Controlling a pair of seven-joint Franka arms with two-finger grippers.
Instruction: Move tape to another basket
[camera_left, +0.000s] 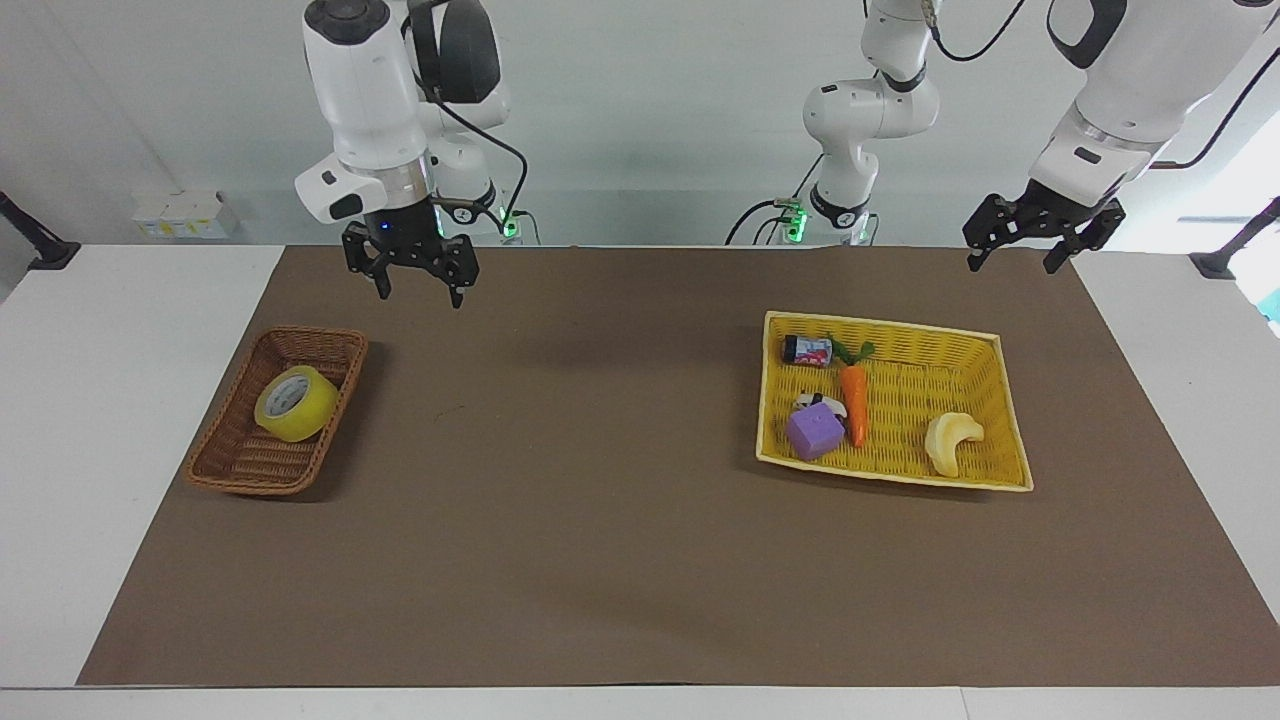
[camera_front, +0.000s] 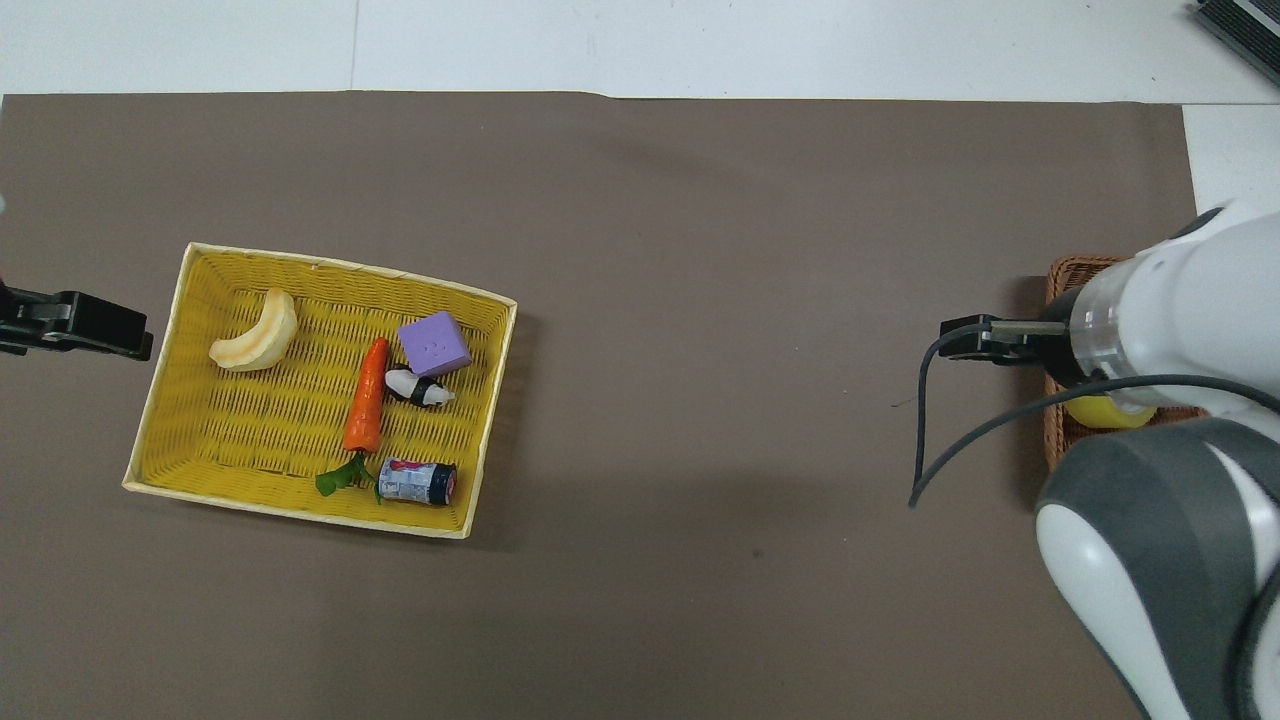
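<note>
The tape (camera_left: 296, 403), a yellow roll with a white core, lies tilted in the brown wicker basket (camera_left: 240, 462) at the right arm's end of the table. My right gripper (camera_left: 412, 285) hangs open and empty, high over the brown mat beside the basket. In the overhead view the right arm covers most of the basket (camera_front: 1085, 268), leaving only a sliver of the tape (camera_front: 1105, 412) showing, and the right gripper (camera_front: 975, 340) pokes out over the mat. My left gripper (camera_left: 1030, 250) waits open and empty over the middle of the mat's edge at the left arm's end.
A yellow woven tray (camera_left: 890, 325) sits toward the left arm's end, holding a carrot (camera_left: 853, 403), a purple block (camera_left: 815, 431), a small can (camera_left: 808, 350) and a pale banana toy (camera_left: 951, 441). The left gripper (camera_front: 100, 335) hovers beside this tray (camera_front: 330, 265).
</note>
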